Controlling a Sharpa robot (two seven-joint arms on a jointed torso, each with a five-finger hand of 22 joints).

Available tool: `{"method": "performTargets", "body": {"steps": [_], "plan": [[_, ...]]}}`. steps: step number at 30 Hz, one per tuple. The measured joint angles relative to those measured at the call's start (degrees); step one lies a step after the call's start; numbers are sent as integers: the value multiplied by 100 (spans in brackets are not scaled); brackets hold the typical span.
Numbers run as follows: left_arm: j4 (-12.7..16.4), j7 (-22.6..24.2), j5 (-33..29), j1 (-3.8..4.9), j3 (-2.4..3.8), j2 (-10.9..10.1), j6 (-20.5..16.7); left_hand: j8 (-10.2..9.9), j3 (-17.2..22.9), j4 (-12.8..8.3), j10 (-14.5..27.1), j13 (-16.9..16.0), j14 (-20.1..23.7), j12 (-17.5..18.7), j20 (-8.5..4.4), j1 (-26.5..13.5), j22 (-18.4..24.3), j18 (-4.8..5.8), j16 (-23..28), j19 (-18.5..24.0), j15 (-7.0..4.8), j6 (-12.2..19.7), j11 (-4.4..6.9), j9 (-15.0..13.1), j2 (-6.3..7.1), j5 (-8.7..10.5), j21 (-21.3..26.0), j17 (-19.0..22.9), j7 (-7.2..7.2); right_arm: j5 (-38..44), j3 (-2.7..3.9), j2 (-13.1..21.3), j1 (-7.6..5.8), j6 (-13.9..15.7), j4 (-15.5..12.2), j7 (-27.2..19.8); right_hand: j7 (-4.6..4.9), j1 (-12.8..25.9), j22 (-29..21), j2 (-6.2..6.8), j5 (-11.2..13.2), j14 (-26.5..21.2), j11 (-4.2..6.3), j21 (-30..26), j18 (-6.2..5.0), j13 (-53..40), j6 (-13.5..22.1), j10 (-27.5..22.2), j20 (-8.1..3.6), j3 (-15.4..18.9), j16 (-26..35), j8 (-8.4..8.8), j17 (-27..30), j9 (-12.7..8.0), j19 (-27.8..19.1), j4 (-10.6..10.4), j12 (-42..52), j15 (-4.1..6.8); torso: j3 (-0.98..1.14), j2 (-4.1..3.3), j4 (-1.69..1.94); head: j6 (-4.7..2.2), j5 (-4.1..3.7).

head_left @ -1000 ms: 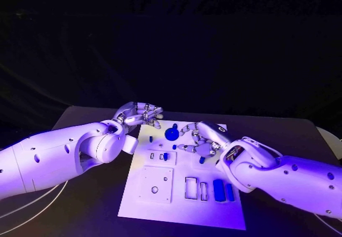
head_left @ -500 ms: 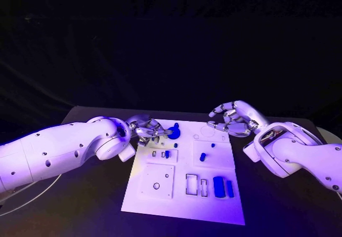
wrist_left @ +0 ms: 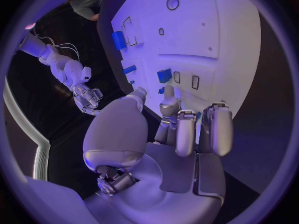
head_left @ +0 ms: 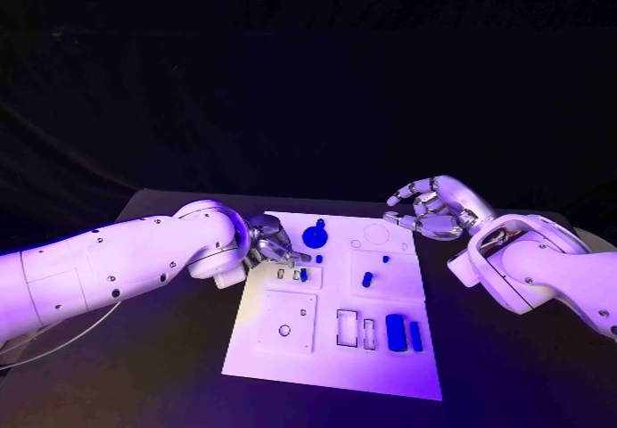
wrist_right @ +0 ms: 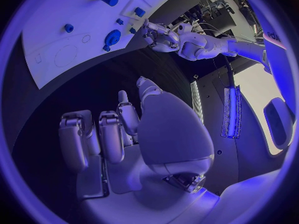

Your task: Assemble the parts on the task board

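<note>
Right now, largest first: task board (head_left: 386, 357) sits mid-table, long axis running away from the robot. Left arm (head_left: 116, 263) comes in low; right arm (head_left: 553, 276) stays off to the board's far right corner.

Left hand (head_left: 273, 245) is down at the board's left edge, fingers curled toward the small slots there. Left wrist view puts its fingertips (wrist_left: 169, 106) right by a small blue part (wrist_left: 164, 75) next to two empty slots; contact likely, but I can't tell if anything is actually pinched.

Right hand (head_left: 431, 209) hovers off the far right corner, above the table, fingers loosely curled and apart, nothing in it.

Parts: round blue knob (head_left: 314, 237) near the far edge, small blue peg (head_left: 366, 280) mid-board, two blue blocks (head_left: 402, 333) to the right of the empty near-right recesses.

Judgement: step in hand is seating or picking the small part at the left-edge slots. Next move needs fine fingertip alignment over a slot and a straight push down; a tilted part would jam. Right hand is free for the next part.
</note>
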State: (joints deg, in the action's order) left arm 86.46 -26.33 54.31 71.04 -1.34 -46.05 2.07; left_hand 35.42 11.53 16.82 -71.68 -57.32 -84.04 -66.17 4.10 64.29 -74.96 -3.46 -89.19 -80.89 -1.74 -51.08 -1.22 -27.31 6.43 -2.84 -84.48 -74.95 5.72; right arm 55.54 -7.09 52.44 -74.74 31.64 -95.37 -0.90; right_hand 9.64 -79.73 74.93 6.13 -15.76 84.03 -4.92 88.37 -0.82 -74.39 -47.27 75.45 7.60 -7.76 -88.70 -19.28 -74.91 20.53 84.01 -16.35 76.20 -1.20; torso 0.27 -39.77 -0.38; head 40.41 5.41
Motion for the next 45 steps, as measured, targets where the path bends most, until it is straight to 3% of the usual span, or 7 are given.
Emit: {"method": "performTargets", "body": {"steps": [11, 24, 34, 40, 45], "plan": [[-132, -385, 258, 19, -25, 245, 202, 95, -94, 1, -21, -85, 0, -61, -1, -22, 1, -1, 0, -41, 0, 21, 20, -115, -23, 0, -23, 1, -21, 13, -1, -21, -2, -26, 30, 86, -17, 0, -1, 0, -23, 0, 0, 0, 0, 0, -17, 0, 0, -15, 0, 0, 1, 0, 0, -15, 0, 0, -4, -12, -3, 32, -6], [-211, -504, 334, 23, -58, 400, 352, 131, -94, 1, -42, -125, 21, -84, -20, -18, 2, -2, -27, -60, -20, 41, 41, -182, -27, 0, -45, 1, -42, 19, -1, -61, -2, -46, 72, 136, -17, 39, -2, 39, -43, 0, 0, 0, 0, 6, -17, 0, -43, -15, 0, -23, 1, 0, 0, -15, 0, 0, -10, -13, 1, 41, -33], [-230, -529, 349, 23, -65, 451, 414, 197, -92, -1, -42, -131, -1, -84, -20, 213, 2, -2, -27, -60, -40, 82, 41, -291, -183, 0, -69, 2, -83, 23, -1, -77, -2, -51, 85, 161, -35, 39, -2, 39, -43, 0, 0, 0, 0, 11, -34, 0, -43, -15, 0, -23, -4, 0, 0, -15, -1, -1, -10, -9, 3, 65, -43], [-232, -530, 351, 23, -66, 469, 419, 197, 135, -15, -41, -138, 0, -84, -20, 446, 3, -2, -27, -59, -40, 155, 41, -360, -305, 0, -68, 2, -75, 25, -1, -89, -1, -59, 86, 179, -35, 39, -2, 38, -43, 0, 0, 0, 0, 11, -35, 0, -42, -40, 0, -23, -3, 1, 0, -22, -1, -1, -7, -8, 2, 69, -43], [-249, -530, 350, 23, -66, 486, 419, 197, 483, -30, -41, -138, 0, -84, -20, 729, 3, -3, -27, -59, -40, 184, 41, -414, -295, 0, -68, 2, -104, 26, -1, -89, -1, -65, 83, 192, -35, 39, -3, 38, -43, 0, 0, -1, 0, 11, -35, 0, -42, -47, 0, -23, -3, 1, 0, -15, -1, -1, -4, -9, -2, 69, -41]]}}
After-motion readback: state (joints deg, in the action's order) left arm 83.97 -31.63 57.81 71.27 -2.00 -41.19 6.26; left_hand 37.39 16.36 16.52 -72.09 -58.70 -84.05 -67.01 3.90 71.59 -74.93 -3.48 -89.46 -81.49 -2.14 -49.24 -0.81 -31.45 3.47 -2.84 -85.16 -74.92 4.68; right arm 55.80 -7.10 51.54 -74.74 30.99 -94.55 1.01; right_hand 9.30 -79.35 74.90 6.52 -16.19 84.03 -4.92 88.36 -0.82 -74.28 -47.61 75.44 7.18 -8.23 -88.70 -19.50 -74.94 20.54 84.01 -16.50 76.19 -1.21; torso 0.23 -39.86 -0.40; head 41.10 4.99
